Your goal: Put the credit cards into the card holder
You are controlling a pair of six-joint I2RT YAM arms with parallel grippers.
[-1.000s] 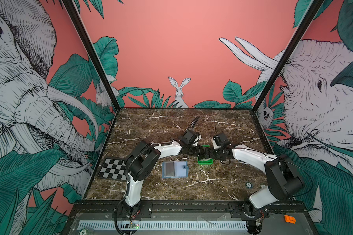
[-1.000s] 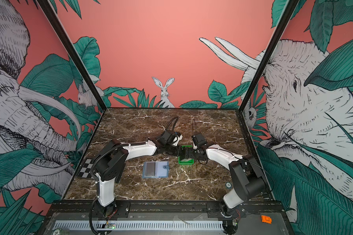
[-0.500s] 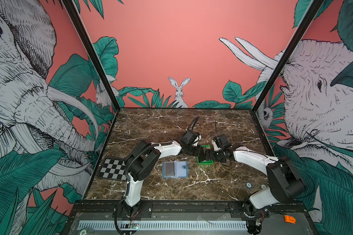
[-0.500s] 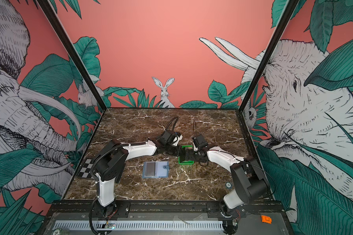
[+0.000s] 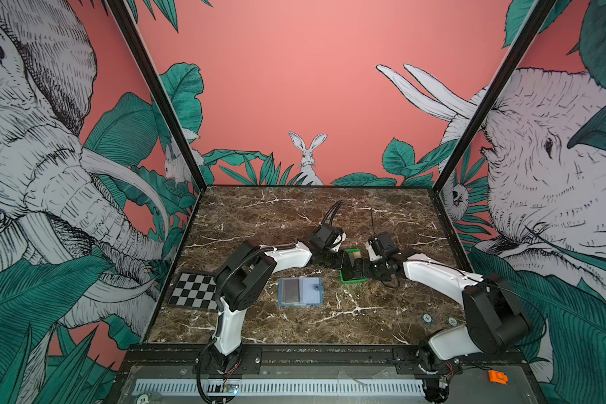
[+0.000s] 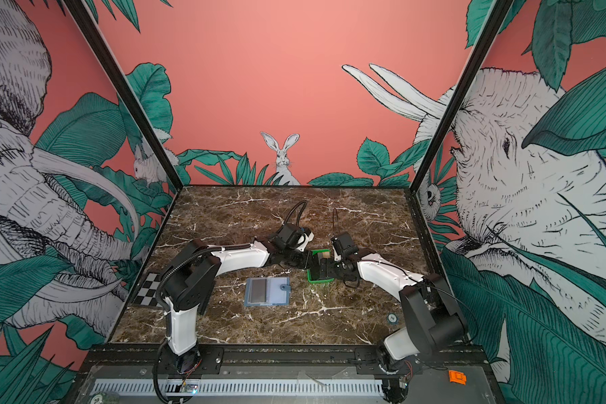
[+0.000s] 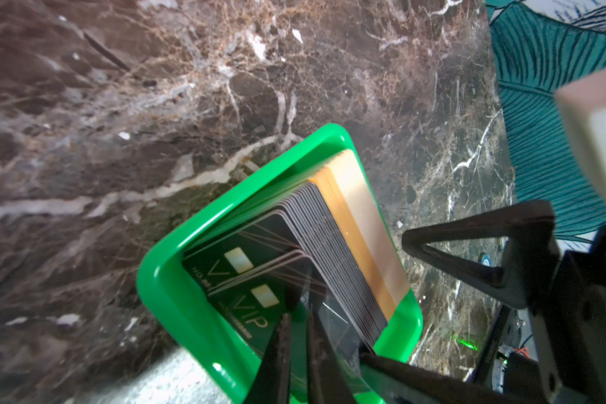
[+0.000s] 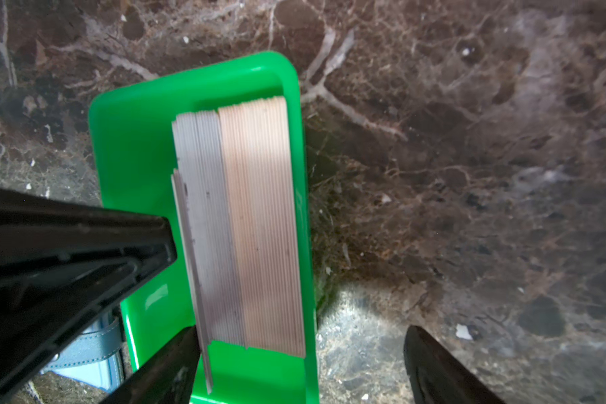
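The credit cards point(image 8: 245, 217) stand on edge in a green tray point(image 5: 353, 280), grey ones beside tan ones; in the left wrist view the black cards point(image 7: 329, 245) face me with "VIP" lettering. My left gripper point(image 7: 300, 314) is shut in front of the first black VIP card point(image 7: 249, 314), which sits a little out of the stack. My right gripper point(image 8: 305, 367) is open at the tray's other end, with one finger beside the grey cards and the other over bare marble. The slate-blue card holder point(image 5: 300, 292) lies open and flat, to the left of the tray in both top views point(image 6: 267, 291).
A checkerboard plate point(image 5: 195, 292) lies at the table's left edge. Two small round markers point(image 5: 426, 317) sit near the right arm's base. Both grippers point(image 5: 350, 264) meet over the tray mid-table, and printed walls enclose the marble top on three sides.
The right arm's elbow has shifted slightly to the right. Both grippers stay at the tray with their jaws as they were.
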